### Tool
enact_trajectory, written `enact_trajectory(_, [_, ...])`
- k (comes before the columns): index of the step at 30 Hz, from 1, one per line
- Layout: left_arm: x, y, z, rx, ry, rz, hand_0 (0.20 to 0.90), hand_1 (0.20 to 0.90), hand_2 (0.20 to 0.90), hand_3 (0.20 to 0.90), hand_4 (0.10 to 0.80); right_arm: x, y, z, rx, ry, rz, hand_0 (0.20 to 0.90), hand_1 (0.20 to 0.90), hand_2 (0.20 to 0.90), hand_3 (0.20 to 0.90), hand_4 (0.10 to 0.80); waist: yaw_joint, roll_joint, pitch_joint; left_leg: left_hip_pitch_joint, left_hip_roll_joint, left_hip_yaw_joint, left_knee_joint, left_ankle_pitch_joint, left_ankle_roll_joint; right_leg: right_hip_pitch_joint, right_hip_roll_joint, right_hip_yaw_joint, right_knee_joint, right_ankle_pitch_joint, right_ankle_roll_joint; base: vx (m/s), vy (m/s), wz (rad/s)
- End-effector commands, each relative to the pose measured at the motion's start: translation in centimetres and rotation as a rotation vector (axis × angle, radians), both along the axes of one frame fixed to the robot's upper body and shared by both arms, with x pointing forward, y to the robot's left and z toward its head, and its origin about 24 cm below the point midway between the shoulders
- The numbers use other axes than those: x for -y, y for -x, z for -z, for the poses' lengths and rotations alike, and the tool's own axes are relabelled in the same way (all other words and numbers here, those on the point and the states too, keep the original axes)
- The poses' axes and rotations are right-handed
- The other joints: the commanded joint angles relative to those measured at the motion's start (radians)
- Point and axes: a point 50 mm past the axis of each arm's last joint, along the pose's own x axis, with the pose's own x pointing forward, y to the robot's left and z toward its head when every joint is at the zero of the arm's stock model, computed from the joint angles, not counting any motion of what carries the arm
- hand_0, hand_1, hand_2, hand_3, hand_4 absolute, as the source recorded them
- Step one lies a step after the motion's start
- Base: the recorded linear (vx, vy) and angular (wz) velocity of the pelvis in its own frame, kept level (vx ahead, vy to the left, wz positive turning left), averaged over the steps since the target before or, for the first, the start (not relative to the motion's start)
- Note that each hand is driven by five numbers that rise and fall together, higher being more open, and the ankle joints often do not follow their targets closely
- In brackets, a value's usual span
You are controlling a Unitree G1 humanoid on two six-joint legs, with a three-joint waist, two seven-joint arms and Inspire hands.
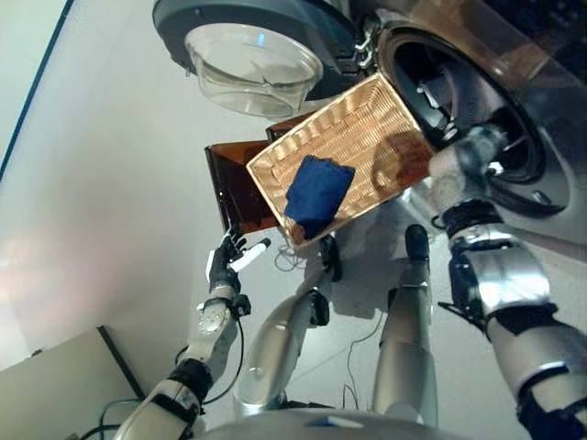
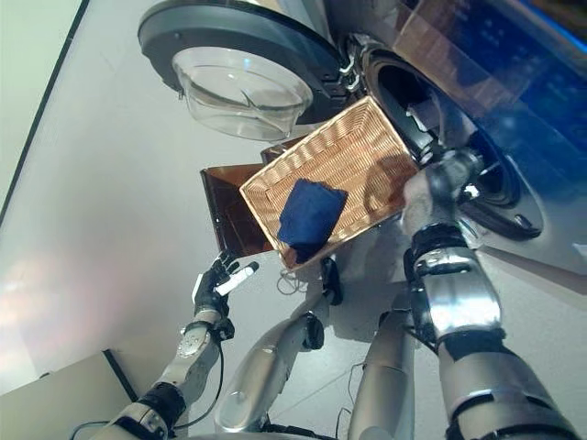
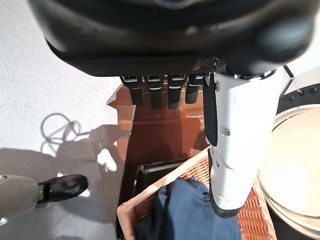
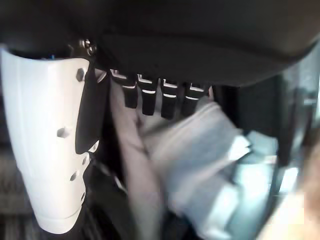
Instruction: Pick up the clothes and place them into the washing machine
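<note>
The right hand reaches into the drum of the steel-grey front-loading washing machine, its fingers relaxed above a pale grey cloth that already lies inside, gripping nothing. Outward from it, a folded dark blue garment waits in the woven wicker basket on a brown stand beside the open round glass door, while the left hand hangs open just short of the basket. The pale cloth lies near the opening and could slide back out, and a careless left reach might nudge the tilted basket off its stand.
</note>
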Motion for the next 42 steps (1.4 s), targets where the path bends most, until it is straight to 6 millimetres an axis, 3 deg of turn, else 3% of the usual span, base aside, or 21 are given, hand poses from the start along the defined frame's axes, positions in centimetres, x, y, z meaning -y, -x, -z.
enact_trajectory(1, [-2.3,0.1,-1.1,0.085,-0.067,-0.089,0.9,0.9,0.9,0.9,0.8,-3.1,-0.2,-4.1,0.147,0.184,-0.071,0.9,0.9,0.9,0.9,0.8,0.014,0.044,0.0,-0.075,0.065,-0.018,0.028,0.019,-0.117,0.046,0.028,-0.001,0.118,-0.135,-0.095,-0.01,-0.014,-0.03])
enact_trajectory(8, [-2.8,0.3,-1.2,0.09,-0.083,-0.113,0.9,0.9,0.9,0.9,0.8,-6.3,-0.5,-3.0,0.106,0.288,-0.168,0.9,0.9,0.9,0.9,0.8,0.023,0.021,0.007,-0.079,0.074,-0.021,0.036,0.023,-0.117,0.051,0.038,-0.006,0.116,-0.131,-0.097,0.0,0.0,0.0])
enact_trajectory(11, [-3.1,0.3,-1.4,0.099,-0.097,-0.12,0.9,0.9,0.9,0.9,0.8,-8.8,-0.5,-2.8,0.067,0.51,-0.25,0.9,0.9,0.9,0.9,0.8,0.022,0.001,0.016,-0.078,0.077,-0.024,0.037,0.023,-0.117,0.058,0.037,-0.014,0.116,-0.133,-0.097,0.0,0.0,0.0])
enact_trajectory(12, [-3.0,0.3,-1.4,0.1,-0.096,-0.12,0.9,0.9,0.9,0.9,0.8,-8.8,-0.5,-2.8,0.068,0.51,-0.25,0.9,0.9,0.9,0.9,0.8,0.025,0.001,0.014,-0.081,0.08,-0.023,0.036,0.025,-0.117,0.055,0.039,-0.013,0.113,-0.129,-0.097,0.0,0.0,0.0])
enact_trajectory(14, [-3.6,0.3,-1.5,0.104,-0.118,-0.131,0.9,0.9,0.9,0.9,0.8,-9.6,-0.6,-2.9,0.014,0.746,-0.253,0.9,0.9,0.9,0.9,0.8,0.022,-0.014,0.025,-0.081,0.082,-0.027,0.041,0.024,-0.118,0.058,0.038,-0.02,0.115,-0.13,-0.096,-0.016,-0.021,0.04])
enact_trajectory(15, [-3.5,0.3,-1.5,0.105,-0.117,-0.131,0.9,0.9,0.9,0.9,0.8,-9.7,-0.6,-2.9,0.015,0.747,-0.253,0.9,0.9,0.9,0.9,0.8,0.025,-0.013,0.023,-0.084,0.085,-0.026,0.04,0.026,-0.118,0.055,0.041,-0.019,0.113,-0.126,-0.096,-0.012,-0.021,0.05])
enact_trajectory(18, [-3.9,0.4,-1.5,0.107,-0.124,-0.132,0.9,0.9,0.9,0.9,0.8,-10.3,-0.9,-3.3,-0.056,1.056,-0.236,0.9,0.9,0.9,0.9,0.8,0.032,-0.028,0.028,-0.085,0.088,-0.033,0.043,0.027,-0.12,0.059,0.042,-0.025,0.11,-0.124,-0.095,-0.007,-0.018,0.08])
enact_trajectory(22, [-4.2,0.3,-1.6,0.117,-0.142,-0.114,0.9,0.9,0.9,0.9,0.8,-10.0,-1.8,-3.5,-0.191,1.447,-0.164,0.9,0.9,0.9,0.9,0.8,0.042,-0.042,0.036,-0.086,0.089,-0.045,0.049,0.031,-0.124,0.065,0.041,-0.035,0.111,-0.124,-0.095,-0.007,-0.013,0.04])
enact_trajectory(28, [-4.5,0.1,-1.3,0.096,-0.154,-0.117,0.9,0.9,0.9,0.9,0.8,-10.8,-2.3,-3.0,-0.324,1.952,-0.105,0.9,0.9,0.9,0.9,0.8,0.059,-0.074,0.054,-0.088,0.094,-0.065,0.056,0.037,-0.128,0.07,0.042,-0.055,0.12,-0.124,-0.097,-0.018,-0.027,0.09])
enact_trajectory(29, [-4.5,0.0,-1.3,0.095,-0.156,-0.119,0.9,0.9,0.9,0.9,0.8,-11.4,-2.3,-2.6,-0.337,2.101,-0.085,0.9,0.9,0.9,0.9,0.8,0.059,-0.084,0.06,-0.083,0.093,-0.072,0.057,0.035,-0.13,0.078,0.041,-0.061,0.121,-0.128,-0.097,-0.018,-0.026,0.06])
enact_trajectory(30, [-4.4,0.0,-1.3,0.095,-0.155,-0.119,0.9,0.9,0.9,0.9,0.8,-11.4,-2.3,-2.6,-0.337,2.102,-0.084,0.9,0.9,0.9,0.9,0.8,0.061,-0.083,0.058,-0.086,0.095,-0.072,0.055,0.038,-0.13,0.075,0.043,-0.061,0.118,-0.124,-0.097,-0.018,-0.018,0.08])
enact_trajectory(37, [-4.4,-0.3,-1.2,0.084,-0.161,-0.124,0.9,0.9,0.9,0.9,0.8,-14.0,-2.1,-1.1,-0.334,2.559,-0.05,0.9,0.9,0.9,0.9,0.8,0.079,-0.118,0.073,-0.085,0.1,-0.094,0.057,0.045,-0.135,0.087,0.042,-0.082,0.122,-0.129,-0.1,-0.017,-0.028,0.1])
enact_trajectory(42, [-4.4,-0.3,-1.1,0.076,-0.157,-0.128,0.9,0.9,0.9,0.9,0.8,-16.1,-1.8,-0.1,-0.293,2.625,-0.094,0.9,0.9,0.9,0.9,0.8,0.09,-0.13,0.073,-0.082,0.1,-0.11,0.045,0.054,-0.137,0.092,0.042,-0.099,0.123,-0.132,-0.102,-0.011,-0.011,0.05])
